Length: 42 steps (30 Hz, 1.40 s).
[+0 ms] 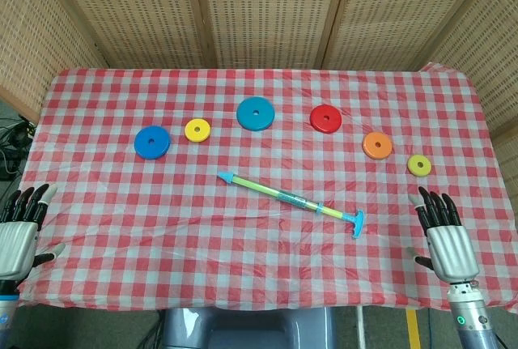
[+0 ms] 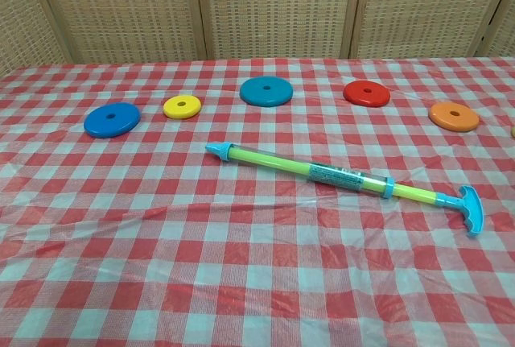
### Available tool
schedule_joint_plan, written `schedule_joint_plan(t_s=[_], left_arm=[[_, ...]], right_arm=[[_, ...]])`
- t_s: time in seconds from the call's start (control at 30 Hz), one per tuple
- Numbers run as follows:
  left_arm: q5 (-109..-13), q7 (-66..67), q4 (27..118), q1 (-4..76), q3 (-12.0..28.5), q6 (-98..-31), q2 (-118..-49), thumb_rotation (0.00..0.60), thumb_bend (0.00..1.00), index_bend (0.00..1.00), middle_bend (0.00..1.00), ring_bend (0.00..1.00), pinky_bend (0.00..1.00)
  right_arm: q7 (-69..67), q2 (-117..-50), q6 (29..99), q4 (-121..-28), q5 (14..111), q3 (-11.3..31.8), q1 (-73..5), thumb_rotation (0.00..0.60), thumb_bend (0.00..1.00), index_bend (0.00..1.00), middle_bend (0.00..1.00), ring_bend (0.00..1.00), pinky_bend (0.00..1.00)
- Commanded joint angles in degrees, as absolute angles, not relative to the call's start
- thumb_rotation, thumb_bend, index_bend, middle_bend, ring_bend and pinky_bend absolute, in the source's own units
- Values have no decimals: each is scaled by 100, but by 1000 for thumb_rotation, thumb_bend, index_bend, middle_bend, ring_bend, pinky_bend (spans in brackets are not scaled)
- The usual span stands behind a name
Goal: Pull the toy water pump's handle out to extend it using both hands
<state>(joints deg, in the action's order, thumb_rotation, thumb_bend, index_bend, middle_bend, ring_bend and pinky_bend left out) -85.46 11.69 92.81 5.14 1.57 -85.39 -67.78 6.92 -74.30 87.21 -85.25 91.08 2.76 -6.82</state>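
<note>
Both hands sit at the table's near edge, the left hand (image 1: 18,236) and right hand (image 1: 443,240) each with fingers spread apart, holding nothing. Between them, farther in, the toy water pump (image 1: 290,199) lies flat on the red-and-white checked tablecloth (image 1: 121,203): a slim yellow-green tube, blue nozzle far-left, blue T-shaped handle (image 1: 357,223) near-right. Beyond it runs a row of flat, glossy rings: blue ring (image 1: 152,142), yellow ring (image 1: 197,129), teal ring (image 1: 255,113), red ring (image 1: 325,118), orange ring (image 1: 377,145).
</note>
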Motion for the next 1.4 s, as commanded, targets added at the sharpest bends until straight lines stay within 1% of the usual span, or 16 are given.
schedule_joint_plan(t_s=[0.03, 0.27, 0.6, 0.73, 0.8, 0.83, 0.87, 0.9, 0.93, 0.97, 1.07, 1.17, 1.27, 1.4], left_arm=[[-8576, 1215, 9319, 501, 141, -8566, -6776, 600, 132, 0, 0, 0, 0], [-8649, 1188, 9335, 482, 146, -8645, -6775, 600, 133, 0, 0, 0, 0], [-8554, 1103, 9323, 504, 202, -8585, -6768, 600, 133, 0, 0, 0, 0], [-8529, 1078, 9323, 518, 210, -8548, -6766, 600, 133, 0, 0, 0, 0], [-8502, 1068, 9311, 527, 219, -8521, -6770, 600, 133, 0, 0, 0, 0], [-8479, 1058, 9298, 538, 227, -8495, -6777, 600, 132, 0, 0, 0, 0], [-8448, 1049, 9283, 552, 237, -8460, -6786, 600, 133, 0, 0, 0, 0], [-8412, 1047, 9269, 567, 250, -8424, -6795, 600, 133, 0, 0, 0, 0], [-8379, 1052, 9262, 574, 260, -8400, -6802, 600, 133, 0, 0, 0, 0], [-8346, 1061, 9256, 583, 273, -8381, -6809, 600, 133, 0, 0, 0, 0], [-8282, 1069, 9240, 605, 303, -8340, -6828, 600, 133, 0, 0, 0, 0], [-8246, 1059, 9217, 622, 318, -8307, -6839, 600, 133, 0, 0, 0, 0], [-8184, 1029, 9176, 646, 327, -8236, -6853, 600, 133, 0, 0, 0, 0], [-8143, 975, 9131, 685, 335, -8151, -6858, 600, 133, 0, 0, 0, 0]], right_arm=[[662, -7395, 8783, -8572, 9164, 270, -659, 600, 166, 64, 0, 0, 0], [604, -7341, 8835, -8677, 9245, 251, -648, 600, 166, 64, 0, 0, 0], [663, -7359, 8622, -8816, 9151, 293, -749, 600, 166, 66, 0, 0, 0], [801, -7414, 8576, -8886, 9167, 411, -875, 600, 166, 106, 14, 0, 0], [937, -7459, 8526, -8933, 9128, 507, -961, 600, 166, 138, 74, 24, 0], [1053, -7523, 8509, -8950, 9087, 596, -1024, 600, 166, 168, 154, 88, 17], [1148, -7616, 8484, -8951, 9049, 704, -1111, 600, 167, 203, 269, 196, 60], [1224, -7714, 8401, -8941, 8979, 788, -1204, 600, 167, 225, 350, 277, 98], [1291, -7775, 8312, -8940, 8904, 842, -1272, 600, 167, 258, 470, 398, 165], [1380, -7828, 8207, -8940, 8822, 888, -1343, 600, 167, 285, 561, 490, 223], [1739, -8023, 7891, -8918, 8557, 1019, -1564, 600, 172, 358, 717, 647, 341], [1982, -8196, 7680, -8880, 8365, 1086, -1717, 600, 192, 419, 826, 751, 417], [2270, -8455, 7383, -8762, 8089, 1152, -1926, 600, 227, 467, 906, 827, 458], [2521, -8737, 7150, -8622, 7769, 1211, -2109, 600, 318, 495, 960, 879, 475]])
